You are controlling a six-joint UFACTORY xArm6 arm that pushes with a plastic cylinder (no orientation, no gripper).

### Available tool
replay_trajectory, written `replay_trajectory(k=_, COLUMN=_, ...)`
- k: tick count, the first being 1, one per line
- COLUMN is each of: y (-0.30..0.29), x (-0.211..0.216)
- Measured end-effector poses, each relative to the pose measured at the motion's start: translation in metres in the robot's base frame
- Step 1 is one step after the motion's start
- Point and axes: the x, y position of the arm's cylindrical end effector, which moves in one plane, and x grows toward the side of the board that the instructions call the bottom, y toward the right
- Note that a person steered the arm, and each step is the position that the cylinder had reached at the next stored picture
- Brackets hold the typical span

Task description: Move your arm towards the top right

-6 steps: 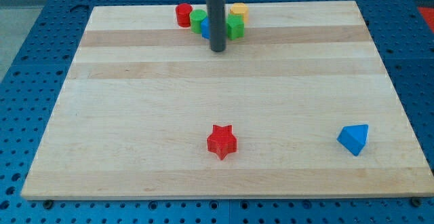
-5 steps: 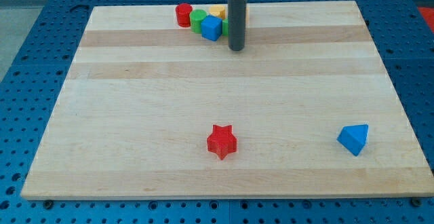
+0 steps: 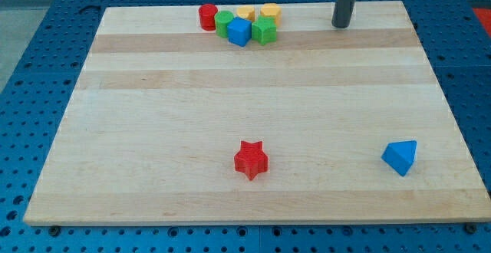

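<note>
My tip (image 3: 341,24) rests on the wooden board (image 3: 153,130) near its top edge, right of centre. It touches no block. A cluster of blocks lies to its left along the top edge: a red cylinder (image 3: 207,16), a green cylinder (image 3: 224,23), a blue cube (image 3: 239,32), a green block (image 3: 264,31) and two yellow blocks (image 3: 245,14) (image 3: 270,12). The closest block, the right-hand yellow one, is well apart from the tip.
A red star (image 3: 251,159) lies near the view's bottom centre. A blue triangular block (image 3: 401,157) lies at the bottom right. Blue pegboard (image 3: 31,92) surrounds the board on all sides.
My tip has moved right and up, from just below the block cluster to the top right part of the board. The blocks have stayed in place.
</note>
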Motion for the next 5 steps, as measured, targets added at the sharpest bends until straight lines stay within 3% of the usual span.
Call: replay_trajectory(k=5, y=0.0046, x=-0.0009)
